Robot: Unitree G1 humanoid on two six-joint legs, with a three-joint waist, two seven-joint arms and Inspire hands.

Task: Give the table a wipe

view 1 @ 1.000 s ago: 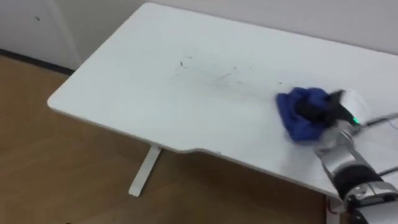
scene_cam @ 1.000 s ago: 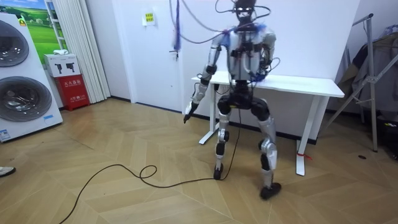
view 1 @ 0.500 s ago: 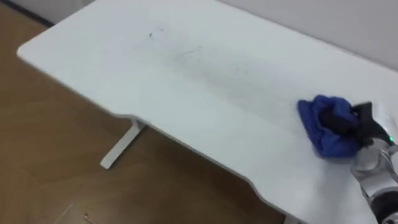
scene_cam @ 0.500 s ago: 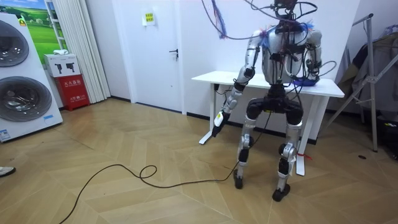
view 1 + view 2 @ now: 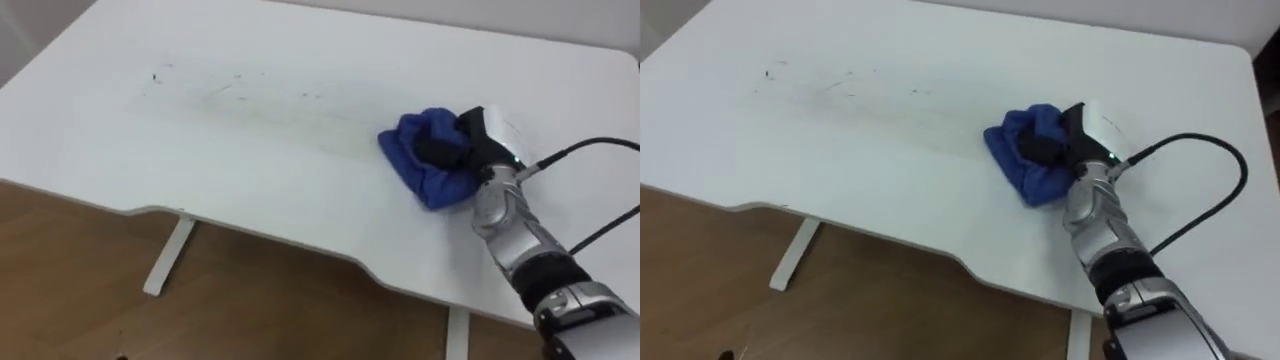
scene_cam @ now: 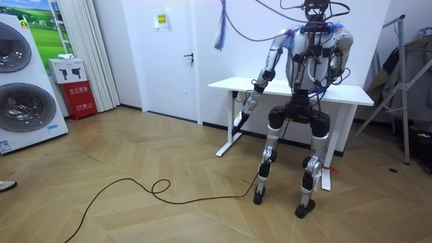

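L hand (image 6: 241, 116) hangs by the counter's (image 5: 150, 150) left end, below its edge; I can't tell its state. Faint dark marks (image 5: 225, 88) twd far-left corner. Blue cloth (image 5: 420, 165) bunched right of ctr, my R hand (image 5: 478, 140) atop it, curled into the cloth.

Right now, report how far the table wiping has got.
Done: the table near the blue cloth looks clean. In hand: the right hand grips the cloth, pressed on the tabletop. Left: faint dark marks lie to the cloth's left, apart from it, unwiped. The left hand hangs beside the table.
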